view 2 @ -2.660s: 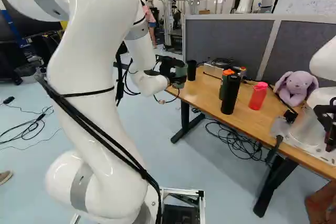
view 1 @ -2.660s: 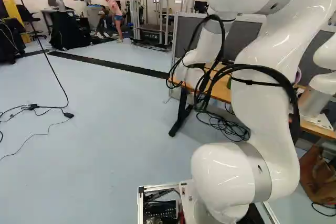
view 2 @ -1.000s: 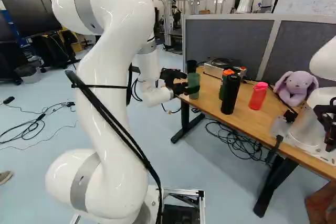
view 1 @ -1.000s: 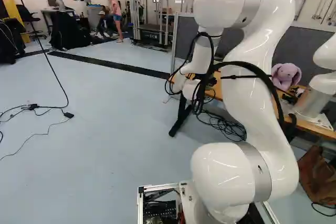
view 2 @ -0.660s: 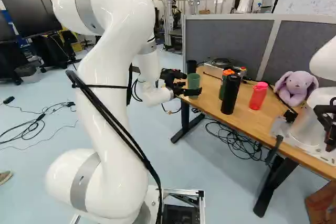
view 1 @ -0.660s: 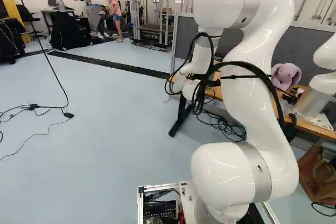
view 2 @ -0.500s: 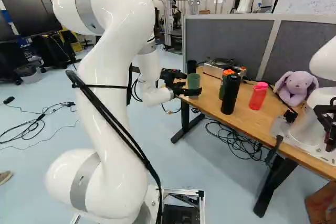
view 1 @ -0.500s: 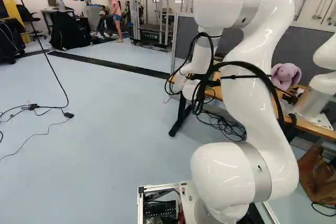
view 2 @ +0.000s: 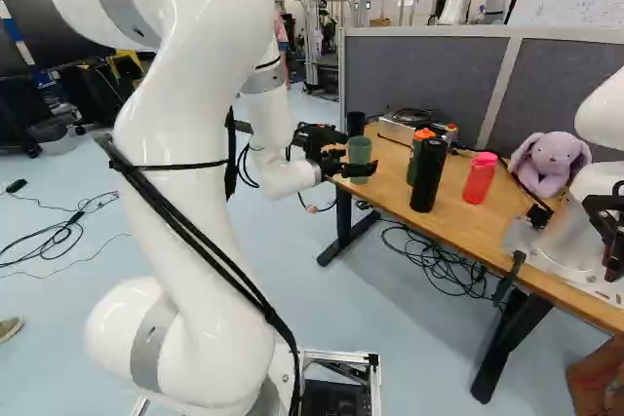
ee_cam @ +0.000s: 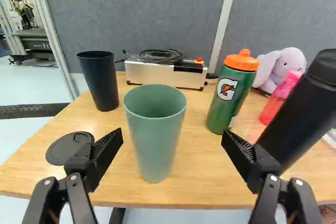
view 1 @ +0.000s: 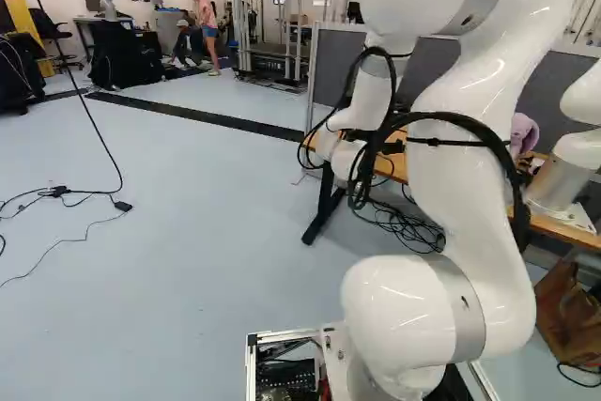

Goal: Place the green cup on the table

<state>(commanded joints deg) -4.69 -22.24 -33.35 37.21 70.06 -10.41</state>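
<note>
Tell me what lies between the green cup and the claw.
In the wrist view, only bare tabletop shows between the green cup and the open claw, on either side of the cup.

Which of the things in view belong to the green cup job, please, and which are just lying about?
For the job:
- green cup, upright between the open jaws
- table, under it

Just lying about:
- dark cup
- orange-lidded green bottle
- black bottle
- pink bottle
- plush toy
- metal box with coiled cable
- flat black disc
</note>
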